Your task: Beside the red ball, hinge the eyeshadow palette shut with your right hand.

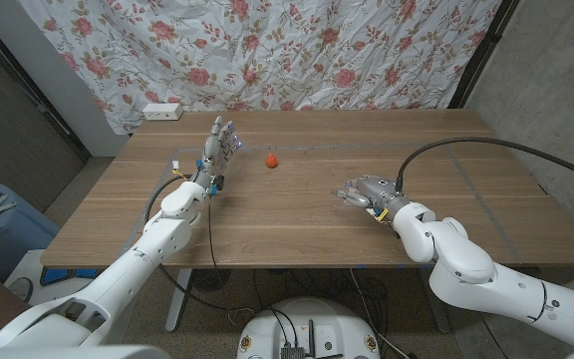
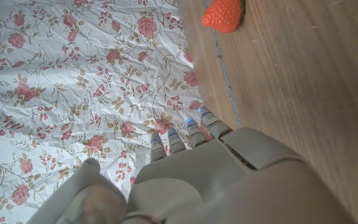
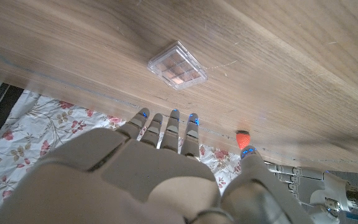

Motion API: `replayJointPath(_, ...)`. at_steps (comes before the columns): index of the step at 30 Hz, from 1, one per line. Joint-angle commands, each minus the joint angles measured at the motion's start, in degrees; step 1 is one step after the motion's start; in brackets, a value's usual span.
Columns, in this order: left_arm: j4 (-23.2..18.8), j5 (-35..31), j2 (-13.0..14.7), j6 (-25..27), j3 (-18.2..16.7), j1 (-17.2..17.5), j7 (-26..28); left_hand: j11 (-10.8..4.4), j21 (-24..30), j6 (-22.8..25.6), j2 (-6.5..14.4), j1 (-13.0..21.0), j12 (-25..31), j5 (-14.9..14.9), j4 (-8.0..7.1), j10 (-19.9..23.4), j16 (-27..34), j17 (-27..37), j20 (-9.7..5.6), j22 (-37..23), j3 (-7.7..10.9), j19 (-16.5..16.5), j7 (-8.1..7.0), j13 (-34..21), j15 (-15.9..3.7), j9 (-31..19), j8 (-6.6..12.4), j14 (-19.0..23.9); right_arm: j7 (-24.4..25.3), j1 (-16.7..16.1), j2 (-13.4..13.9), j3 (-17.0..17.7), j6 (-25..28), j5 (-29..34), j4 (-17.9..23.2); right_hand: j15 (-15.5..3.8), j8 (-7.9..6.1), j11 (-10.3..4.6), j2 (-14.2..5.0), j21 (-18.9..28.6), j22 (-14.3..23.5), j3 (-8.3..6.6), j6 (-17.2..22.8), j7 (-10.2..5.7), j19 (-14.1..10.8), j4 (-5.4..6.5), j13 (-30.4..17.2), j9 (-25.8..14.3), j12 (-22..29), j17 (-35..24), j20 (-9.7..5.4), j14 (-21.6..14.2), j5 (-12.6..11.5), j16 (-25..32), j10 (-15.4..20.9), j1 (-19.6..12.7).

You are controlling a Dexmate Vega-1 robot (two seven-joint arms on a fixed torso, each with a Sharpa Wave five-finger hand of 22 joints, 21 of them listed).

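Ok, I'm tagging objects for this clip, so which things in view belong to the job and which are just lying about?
Job:
eyeshadow palette
red ball
right hand

Lying about:
left hand, holding nothing
white power strip
floral curtain

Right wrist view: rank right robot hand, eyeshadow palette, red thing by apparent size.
1. right robot hand, largest, though it sits closest to the camera
2. eyeshadow palette
3. red thing, smallest, partly behind a fingertip and farther off
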State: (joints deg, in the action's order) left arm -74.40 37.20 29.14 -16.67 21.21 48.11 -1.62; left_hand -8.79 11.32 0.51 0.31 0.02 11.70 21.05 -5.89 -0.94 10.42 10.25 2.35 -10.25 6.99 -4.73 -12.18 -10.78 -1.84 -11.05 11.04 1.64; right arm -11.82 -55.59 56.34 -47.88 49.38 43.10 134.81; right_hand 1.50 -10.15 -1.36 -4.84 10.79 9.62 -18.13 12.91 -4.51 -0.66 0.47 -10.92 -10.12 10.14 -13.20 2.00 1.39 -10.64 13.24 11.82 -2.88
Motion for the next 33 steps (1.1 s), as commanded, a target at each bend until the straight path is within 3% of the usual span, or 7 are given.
replayJointPath(1, 0.01, -0.01, -0.01, 0.00, 0.00, -0.01, 0.01, -0.36, 0.25, -0.13, 0.56, 0.27, 0.29, 0.40, 0.11, 0.03, 0.34, 0.30, 0.10, -0.22, 0.51, -0.43, -0.40, -0.24, -1.29, -0.24, 0.29, 0.22, 1.99, -3.45, -1.48, 0.96, -2.54, 4.13, -2.37, -0.13, 0.22, -0.23, -0.78, -0.33, 0.11, 0.44, -1.38, 0.01, 1.10, 0.05, 0.04, -0.19, -0.09, -0.33, 0.61, 1.47, 0.14, -0.52, -1.27, 0.96)
replayJointPath(12, 0.01, 0.00, -0.01, 0.01, 0.00, -0.01, 0.01, -0.26, 0.25, -0.11, 0.56, 0.27, 0.31, 0.40, 0.10, 0.07, 0.35, 0.30, 0.07, -0.22, 0.51, -0.43, -0.40, -0.24, -1.35, -0.24, 0.30, 0.24, 5.53, -6.26, -2.03, 2.91, -7.31, 5.17, -5.87, -0.83, 0.38, -1.34, -0.68, -0.37, 0.15, 0.89, -4.69, 0.07, 2.42, 0.68, 0.16, -0.16, -0.06, -0.70, 0.58, 3.60, 0.14, -0.88, -3.73, 1.96)
replayJointPath(22, 0.01, -0.01, -0.01, 0.02, 0.01, -0.03, 0.01, -0.53, 0.25, -0.12, 0.55, 0.27, 0.28, 0.40, 0.10, 0.01, 0.36, 0.30, 0.16, -0.22, 0.51, -0.44, -0.41, -0.24, -1.30, -0.24, 0.29, 0.25, 8.15, -8.33, -2.83, 3.67, -9.69, 8.31, -8.64, -1.60, 0.03, -1.63, -0.67, -0.23, 0.17, 1.18, -4.95, 0.00, 2.54, 1.20, 0.20, -0.15, 0.29, -0.88, 0.49, 3.77, 0.09, -0.70, -3.56, 2.47)
replayJointPath(25, 0.02, -0.01, -0.02, 0.02, 0.01, -0.04, 0.01, -0.48, 0.26, -0.12, 0.55, 0.27, 0.28, 0.40, 0.10, 0.01, 0.35, 0.30, 0.07, -0.22, 0.51, -0.45, -0.40, -0.24, -1.31, -0.24, 0.30, 0.23, 6.70, -8.05, -2.63, 2.86, -9.79, 11.21, -9.53, -1.67, -0.03, -1.70, -0.68, -0.21, 0.18, 1.26, -4.97, -0.02, 2.58, 1.38, 0.20, -0.15, 0.33, -0.92, 0.46, 3.83, 0.07, -0.67, -3.57, 2.63)
replayJointPath(33, 0.03, -0.01, -0.02, 0.02, 0.01, -0.05, 0.01, -0.39, 0.24, -0.09, 0.55, 0.27, 0.29, 0.40, 0.11, 0.04, 0.35, 0.30, 0.06, -0.22, 0.51, -0.42, -0.40, -0.24, -1.32, -0.24, 0.31, 0.24, 8.41, -9.42, -3.16, 4.41, -11.90, 11.06, -11.37, -1.76, 0.12, -1.94, -0.67, -0.13, 0.19, 1.52, -5.88, -0.20, 2.63, 1.91, 0.21, -0.15, 0.42, -1.04, 0.30, 3.98, 0.02, -0.57, -3.58, 2.99)
